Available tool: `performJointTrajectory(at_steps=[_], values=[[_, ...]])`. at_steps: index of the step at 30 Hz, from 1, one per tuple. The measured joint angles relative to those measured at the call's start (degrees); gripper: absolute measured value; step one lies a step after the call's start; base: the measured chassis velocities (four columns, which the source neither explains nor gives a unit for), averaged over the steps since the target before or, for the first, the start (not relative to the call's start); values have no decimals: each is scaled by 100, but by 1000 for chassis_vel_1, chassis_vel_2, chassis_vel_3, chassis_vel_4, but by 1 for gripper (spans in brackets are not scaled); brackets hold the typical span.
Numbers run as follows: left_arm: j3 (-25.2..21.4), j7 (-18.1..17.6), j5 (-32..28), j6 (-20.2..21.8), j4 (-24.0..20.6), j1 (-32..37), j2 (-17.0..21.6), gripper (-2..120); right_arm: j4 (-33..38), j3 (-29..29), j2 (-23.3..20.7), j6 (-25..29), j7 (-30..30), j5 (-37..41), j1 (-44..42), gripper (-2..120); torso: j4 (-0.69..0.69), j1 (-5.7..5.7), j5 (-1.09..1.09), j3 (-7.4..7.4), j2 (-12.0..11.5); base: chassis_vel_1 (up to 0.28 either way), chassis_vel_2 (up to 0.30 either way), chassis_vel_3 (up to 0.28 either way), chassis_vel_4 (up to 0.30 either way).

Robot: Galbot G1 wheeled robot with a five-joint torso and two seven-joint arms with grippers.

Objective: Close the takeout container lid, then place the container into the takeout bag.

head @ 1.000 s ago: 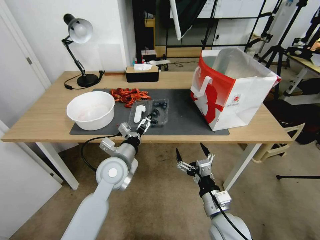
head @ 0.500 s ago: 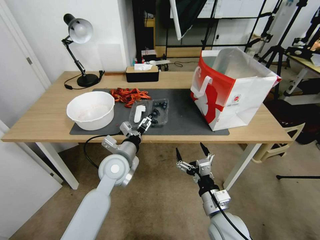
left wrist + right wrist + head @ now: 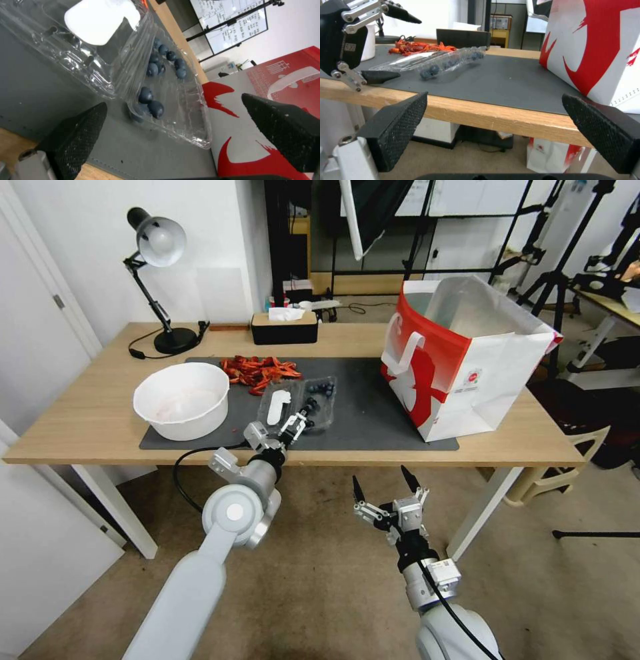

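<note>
The takeout container (image 3: 312,403) lies open and flat on the dark mat, blueberries (image 3: 154,70) in its tray. Its lid (image 3: 278,405), clear with a white label (image 3: 98,23), is folded out towards the bowl. My left gripper (image 3: 294,423) hovers open at the container's near edge, its black fingers (image 3: 75,136) spread either side of the tray's near corner without touching it. The takeout bag (image 3: 460,355), red and white, stands open on the table's right side. My right gripper (image 3: 387,492) is held open in front of the table edge (image 3: 493,113), slightly above table-top height, empty.
A white bowl (image 3: 181,400) sits left of the container. Red scraps (image 3: 257,369) lie behind it on the mat (image 3: 373,410). A black tissue box (image 3: 284,328) and a desk lamp (image 3: 160,280) stand at the back. Bare mat separates container and bag.
My left arm has crept forward and slightly right, bringing its open gripper closer over the container's near edge. The right arm has stayed still.
</note>
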Motion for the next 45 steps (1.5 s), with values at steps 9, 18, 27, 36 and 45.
performJointTrajectory(at_steps=[9, 18, 27, 36, 45], values=[[8, 5, 1, -19, 132, -102, -1, 100, -45, 0, 15, 7, 6, 2, 33, 100, 0, 0, 0, 0, 0, 0, 0, 0, 0], [-20, 32, 15, -125, 222, -177, -16, 100, -75, -4, 21, 27, 7, 4, 30, 100, 1, 0, 0, 0, 0, 0, 0, 0, 0], [204, 458, 1031, -356, 205, -38, 16, 100, -75, -8, 18, 52, 6, -5, -19, 100, 0, 0, 0, 0, 0, 0, 0, 0, 0], [614, 1064, 2972, -843, 386, 137, 43, 100, -48, 2, 13, 103, 4, -40, -113, 100, 0, 0, 0, 0, 0, 0, 0, 0, 0], [703, 1358, 4964, -1363, 967, 144, 95, 100, -30, 2, 22, 134, -5, -75, -157, 100, 0, 0, 0, 0, 1, 0, 0, 0, 0]])
